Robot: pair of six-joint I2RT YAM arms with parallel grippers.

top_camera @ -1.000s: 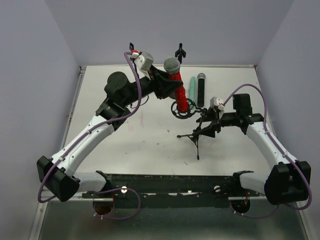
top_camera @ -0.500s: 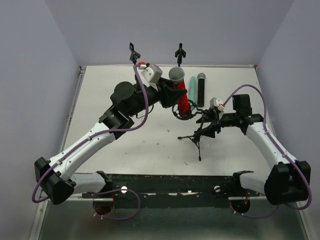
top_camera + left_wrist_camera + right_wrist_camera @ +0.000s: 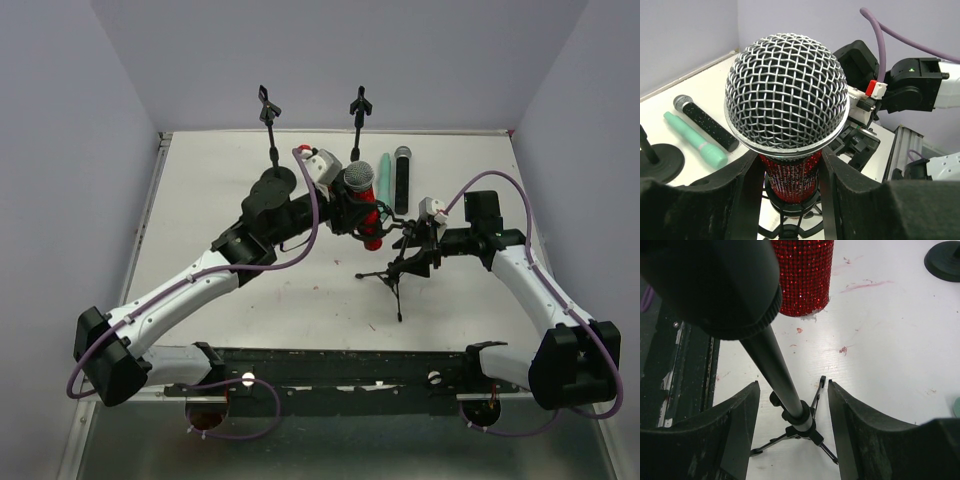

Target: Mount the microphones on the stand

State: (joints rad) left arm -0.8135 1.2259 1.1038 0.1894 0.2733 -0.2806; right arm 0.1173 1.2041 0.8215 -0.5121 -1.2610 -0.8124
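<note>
My left gripper (image 3: 358, 208) is shut on the red microphone (image 3: 362, 200), its fingers (image 3: 747, 200) clamping the sparkly red body (image 3: 792, 175) just under the silver mesh head (image 3: 786, 95). The microphone stands upright with its lower end in the black ring mount (image 3: 790, 212) of the tripod stand (image 3: 395, 272). The red lower end also shows in the right wrist view (image 3: 802, 275). My right gripper (image 3: 415, 248) straddles the stand's pole (image 3: 782, 377) with its jaws apart and a gap on each side. The black microphone (image 3: 402, 180) and the mint-green microphone (image 3: 384, 176) lie side by side at the back.
Two more stands with clips (image 3: 265, 101) (image 3: 359, 102) rise at the back; one round base shows in the left wrist view (image 3: 660, 162). The tripod's legs (image 3: 800, 432) spread on the white table (image 3: 300, 290). Grey walls close in the sides.
My left arm has carried the red microphone right and down, from above the ring mount into it. The right arm has stayed at the stand, which shifted slightly.
</note>
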